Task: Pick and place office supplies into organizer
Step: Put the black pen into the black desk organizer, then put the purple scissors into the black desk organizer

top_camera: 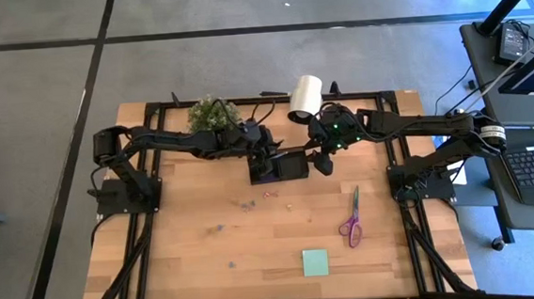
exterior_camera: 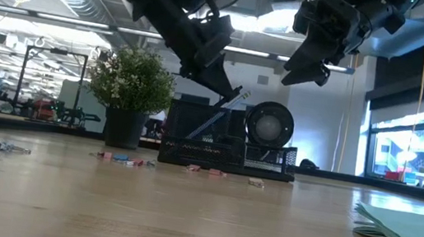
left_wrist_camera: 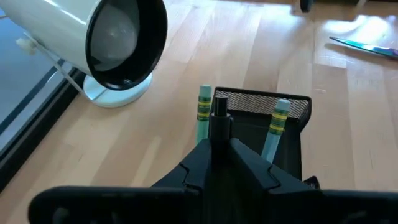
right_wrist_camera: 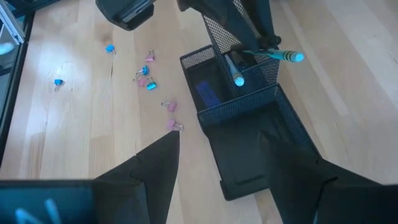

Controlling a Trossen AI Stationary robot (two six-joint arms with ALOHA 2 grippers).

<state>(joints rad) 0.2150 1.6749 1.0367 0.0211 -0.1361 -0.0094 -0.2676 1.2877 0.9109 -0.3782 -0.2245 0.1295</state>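
Observation:
The black mesh organizer (top_camera: 282,167) stands at the table's far middle, and two pale green sticks (left_wrist_camera: 204,109) (left_wrist_camera: 278,121) lean in its taller compartment. My left gripper (left_wrist_camera: 219,146) hangs over that compartment, shut on a black pen (left_wrist_camera: 219,115). My right gripper (right_wrist_camera: 224,168) hovers open above the organizer's low compartment (right_wrist_camera: 249,143) and touches nothing. Purple-handled scissors (top_camera: 352,219) and a light green sticky-note pad (top_camera: 314,262) lie flat on the near right of the table. Small clips (right_wrist_camera: 146,78) are scattered in front of the organizer. My left gripper pinches the black pen (left_wrist_camera: 219,124) between its two fingertips, and one end of the pen sticks out past them. The fingers slant downward from the table's left side, over the taller compartment (left_wrist_camera: 261,99). They hide the rest of the pen.
A potted plant (top_camera: 213,114) and a white cylinder (top_camera: 306,98) on its side stand at the far edge behind the organizer. More clips (top_camera: 218,228) lie toward the table's middle left. Bare wood stretches across the near left.

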